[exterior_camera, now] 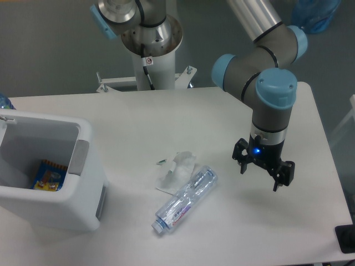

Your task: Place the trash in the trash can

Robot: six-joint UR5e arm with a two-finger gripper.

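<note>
A crushed clear plastic bottle point(186, 199) with a white cap and blue-red label lies on the white table point(166, 122), cap toward the front. Touching its far end is a crumpled translucent white wrapper point(177, 169). The white trash can point(83, 166) stands at the left edge, open at the top, with a yellow-blue packet inside. My gripper point(262, 173) hangs to the right of the bottle, apart from it, its two black fingers spread open with nothing between them.
A tiny green scrap point(161, 162) lies just left of the wrapper. The arm's base pedestal point(151, 50) rises behind the table's far edge. A dark object point(346, 238) sits at the front right corner.
</note>
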